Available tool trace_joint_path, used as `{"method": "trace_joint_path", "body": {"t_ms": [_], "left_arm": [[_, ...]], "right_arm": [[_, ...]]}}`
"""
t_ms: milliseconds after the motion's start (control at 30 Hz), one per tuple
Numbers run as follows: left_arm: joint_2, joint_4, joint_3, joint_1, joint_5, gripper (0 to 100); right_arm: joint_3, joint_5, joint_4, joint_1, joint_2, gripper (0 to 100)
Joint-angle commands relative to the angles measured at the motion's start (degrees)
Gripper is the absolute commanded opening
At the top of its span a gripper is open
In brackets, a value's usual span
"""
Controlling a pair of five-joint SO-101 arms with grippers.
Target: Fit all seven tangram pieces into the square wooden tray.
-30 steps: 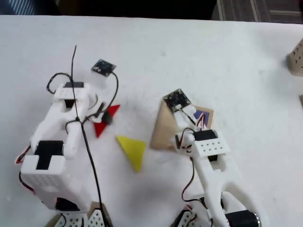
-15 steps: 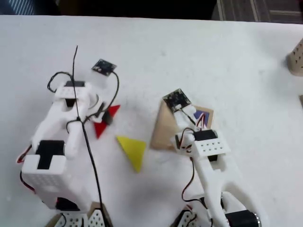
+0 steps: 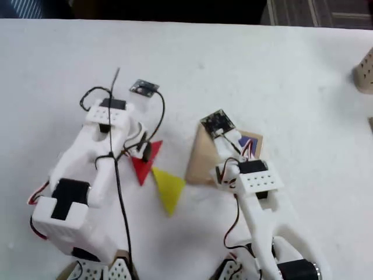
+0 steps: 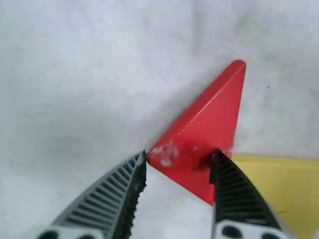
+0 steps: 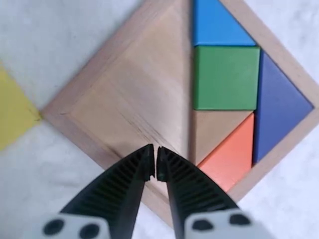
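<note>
A red triangle lies on the white table, and my left gripper is shut on its near corner. In the high view this red triangle touches the yellow triangle beside it. The square wooden tray holds a blue triangle, a green square, a dark blue triangle and an orange parallelogram. Its other half is bare wood. My right gripper hangs shut over the tray's near rim with nothing in it. The right arm covers much of the tray.
A pale pegboard block stands at the table's right edge. Black cables trail along the left arm. The far half of the white table is open surface.
The left arm has moved right and toward the tray, bringing the red triangle along until it touches the yellow triangle, which shifted slightly. The right arm has stayed still.
</note>
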Motion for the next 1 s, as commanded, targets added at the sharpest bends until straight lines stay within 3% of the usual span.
{"method": "trace_joint_path", "body": {"t_ms": [0,367,733,967], "left_arm": [[-3.38,0.53,-0.53,1.36,1.23,21],[-3.56,0.53,-0.97,4.79,2.99,21],[-4.7,0.7,-1.32,12.53,11.25,21],[-12.44,6.07,-3.43,15.25,13.54,21]], "right_arm": [[-0.53,0.35,0.48,-0.13,-1.45,2.1],[-0.53,0.35,0.48,-0.13,-1.45,2.1],[-0.53,0.35,0.57,-0.04,-1.54,2.1],[-0.62,0.35,0.75,0.04,-1.71,2.1]]}}
